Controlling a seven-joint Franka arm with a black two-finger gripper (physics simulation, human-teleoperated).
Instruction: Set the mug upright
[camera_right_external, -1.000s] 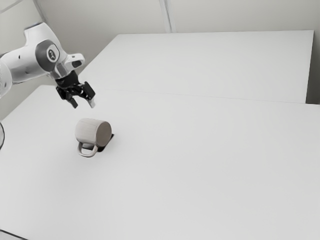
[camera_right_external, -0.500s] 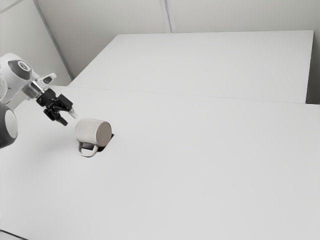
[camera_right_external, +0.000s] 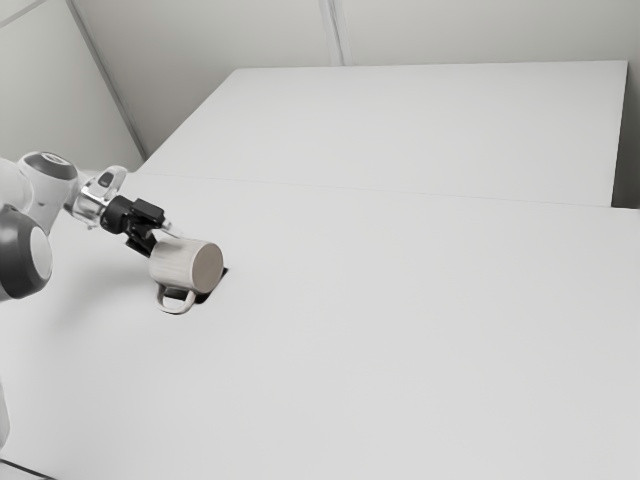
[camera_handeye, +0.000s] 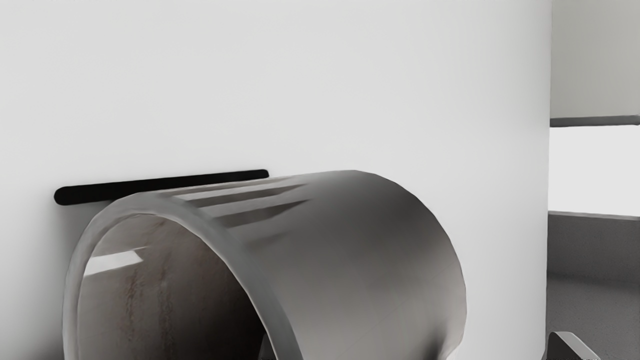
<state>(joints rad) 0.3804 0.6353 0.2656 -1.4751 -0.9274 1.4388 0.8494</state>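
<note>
Beige mug (camera_right_external: 173, 265), lying sideways at the exterior view's left, may roll if the gripper (camera_right_external: 163, 242), spread open, closes off-centre.

A white-and-grey robot arm (camera_right_external: 20, 262) reached over a broad white tabletop (camera_right_external: 400, 350) in what looked like a robotics lab or test room. A second flat white surface (camera_right_external: 430, 120) lay beyond it, before a plain pale grey wall (camera_right_external: 230, 35) marked by a narrow strip (camera_right_external: 334, 30). The room's exact kind could not be confirmed.
</note>
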